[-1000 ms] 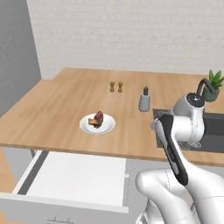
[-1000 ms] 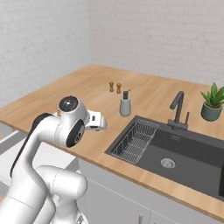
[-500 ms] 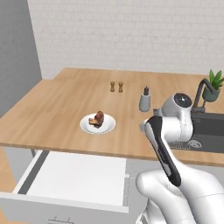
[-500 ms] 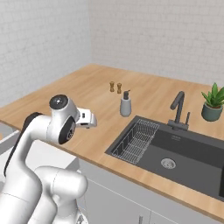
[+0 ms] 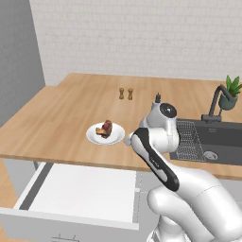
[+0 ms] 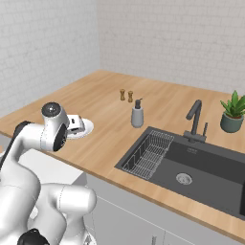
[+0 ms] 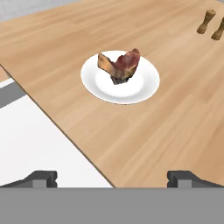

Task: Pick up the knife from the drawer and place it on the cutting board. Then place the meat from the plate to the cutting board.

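the meat [image 7: 121,65] sits on the plate [image 7: 146,83], which rests on the wooden surface [image 7: 175,127] near its front edge. the tool [image 7: 113,177] hangs ahead of the plate and apart from it, jaws spread wide with nothing between them. the drawer [image 5: 85,191] stands open below the edge, its white inside showing.

The drawer [image 5: 80,191] is standing open below the front edge of the counter [image 5: 56,123], and its white inside is lying bare. The plate [image 7: 144,83] with the meat [image 7: 120,65] is sitting near that front edge, with bare wood all around it. Two shakers [image 5: 125,93] are standing well back toward the wall. The sink [image 6: 191,172] is taking up the counter's right end.
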Tool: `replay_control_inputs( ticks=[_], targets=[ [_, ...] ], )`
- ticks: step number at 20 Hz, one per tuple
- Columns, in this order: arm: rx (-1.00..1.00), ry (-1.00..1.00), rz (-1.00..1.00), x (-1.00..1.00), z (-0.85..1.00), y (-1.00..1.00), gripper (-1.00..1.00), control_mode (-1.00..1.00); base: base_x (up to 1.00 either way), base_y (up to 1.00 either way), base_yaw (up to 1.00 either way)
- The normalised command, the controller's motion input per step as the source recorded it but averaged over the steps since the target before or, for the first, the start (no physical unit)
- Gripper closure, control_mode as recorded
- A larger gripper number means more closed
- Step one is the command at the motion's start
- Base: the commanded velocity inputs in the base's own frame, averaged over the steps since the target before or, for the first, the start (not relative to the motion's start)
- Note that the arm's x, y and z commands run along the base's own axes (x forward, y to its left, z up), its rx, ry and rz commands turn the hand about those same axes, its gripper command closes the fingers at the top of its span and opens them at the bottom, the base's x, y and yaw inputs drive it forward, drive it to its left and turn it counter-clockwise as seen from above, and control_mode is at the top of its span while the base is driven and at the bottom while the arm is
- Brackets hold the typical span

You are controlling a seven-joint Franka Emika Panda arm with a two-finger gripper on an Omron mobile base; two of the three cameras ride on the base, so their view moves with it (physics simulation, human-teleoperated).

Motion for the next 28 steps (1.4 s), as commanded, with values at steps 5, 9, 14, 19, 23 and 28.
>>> replay_control_inputs(
  ticks=[5, 9, 14, 19, 23, 28],
  targets=[
    [0.0, 0.04, 0.28, 0.3, 0.0, 0.73, -1.0, -1.0, 0.0, 0.0, 0.0],
    [-0.01, 0.0, 0.22, 0.16, 0.0, 0.53, -1.0, -1.0, 0.0, 0.0, 0.0],
    [-0.05, 0.0, 0.02, 0.23, 0.0, 0.11, -1.0, -1.0, 0.0, 0.0, 0.0],
    [-0.05, 0.0, -0.01, 0.3, 0.0, 0.0, -1.0, -1.0, 0.0, 0.0, 0.0],
    [-0.03, 0.0, 0.0, 0.34, -0.07, 0.01, -1.0, -1.0, 0.0, 0.0, 0.0],
    [-0.03, 0.0, 0.0, 0.41, -0.15, 0.04, -1.0, -1.0, 0.0, 0.0, 0.0]
  ],
)
